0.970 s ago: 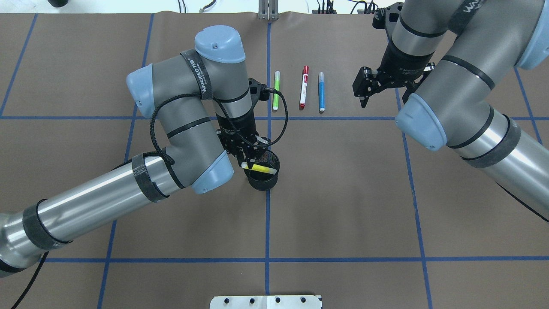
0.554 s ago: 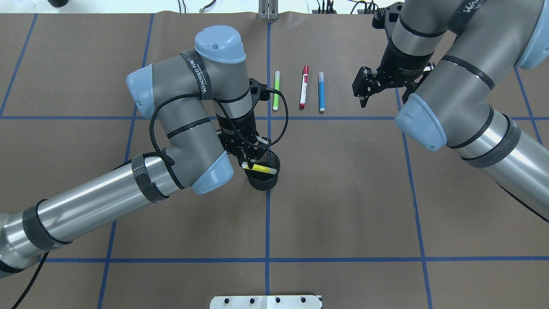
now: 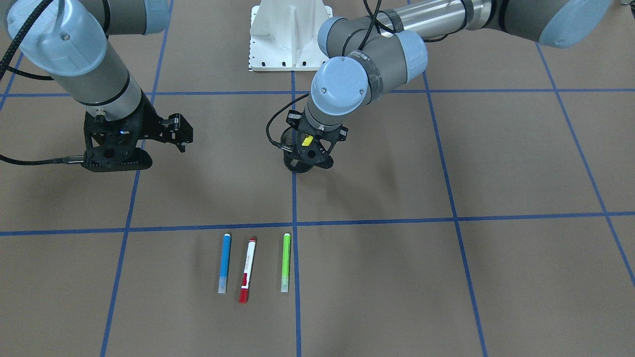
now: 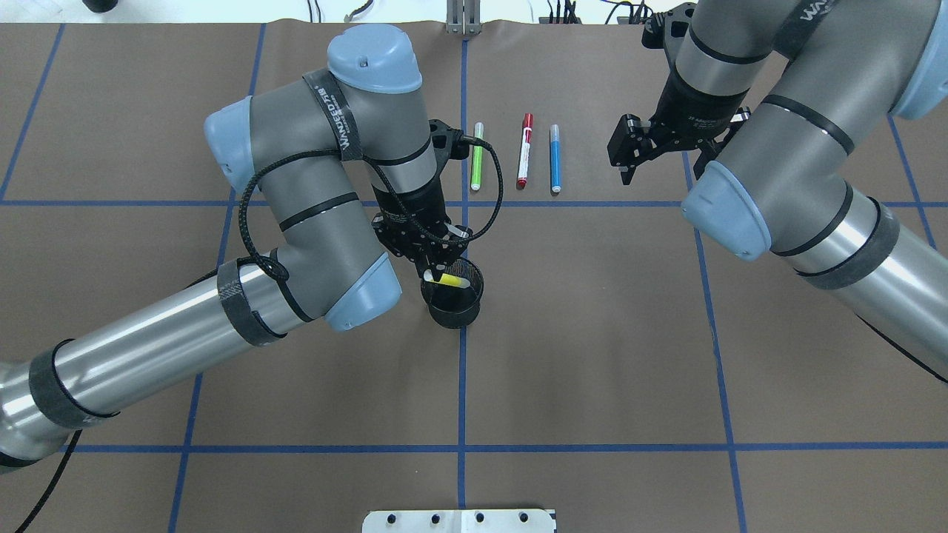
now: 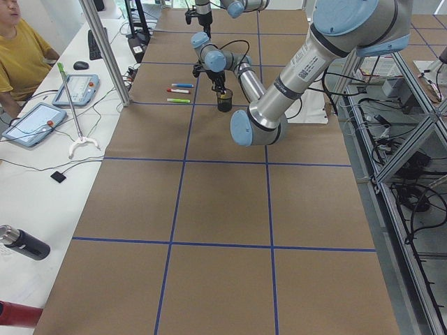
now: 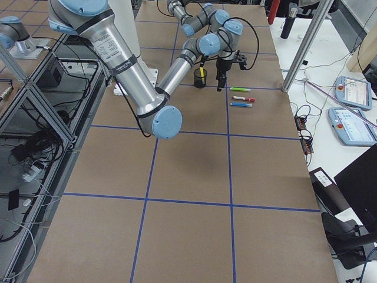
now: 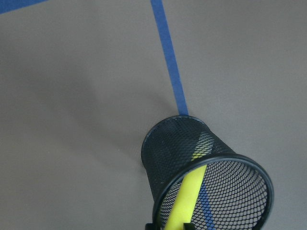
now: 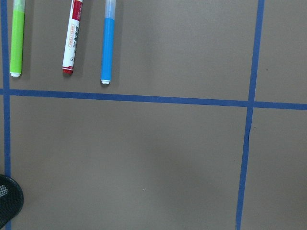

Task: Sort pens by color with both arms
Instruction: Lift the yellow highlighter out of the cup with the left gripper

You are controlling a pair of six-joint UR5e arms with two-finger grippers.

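My left gripper [image 4: 435,271] is shut on the upper end of the yellow pen [image 4: 452,281] and holds it tilted, with its lower end inside the black mesh cup [image 4: 453,312]. The left wrist view shows the yellow pen [image 7: 187,196] reaching down into the cup [image 7: 168,153]. The green pen [image 4: 476,159], the white pen with the red cap [image 4: 525,152] and the blue pen [image 4: 555,159] lie side by side on the table beyond the cup. My right gripper [image 4: 626,159] is open and empty, just right of the blue pen and above the table.
The brown table cover carries a grid of blue tape lines [image 4: 592,203]. The white pedestal [image 3: 287,34] stands at the robot's side of the table. The cup stands on the centre tape line. Operators' tablets and cables [image 5: 42,118] lie on a side bench.
My left arm has shifted slightly up and away. The yellow pen looks shorter from above, standing more on end in the cup. The right arm and the three lying pens have not moved.
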